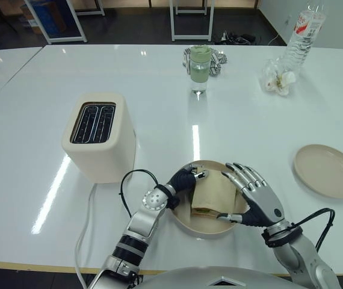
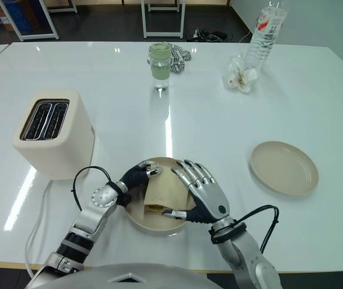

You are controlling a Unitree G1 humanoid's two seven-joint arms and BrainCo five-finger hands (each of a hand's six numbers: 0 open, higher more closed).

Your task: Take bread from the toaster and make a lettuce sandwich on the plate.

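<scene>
I'd hold the soft, crushable sandwich [image 1: 210, 194] by its edges: left robot hand [image 1: 183, 179] seemingly pinches one, right robot hand [image 1: 259, 195] splayed.

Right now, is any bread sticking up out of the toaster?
No: both slots of the toaster show only dark wire grilles, with nothing rising above them.

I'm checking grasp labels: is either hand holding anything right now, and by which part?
Both hands flank the sandwich on the plate: left hand at its upper-left edge, right hand along its right edge. A firm grip cannot be told.
</scene>
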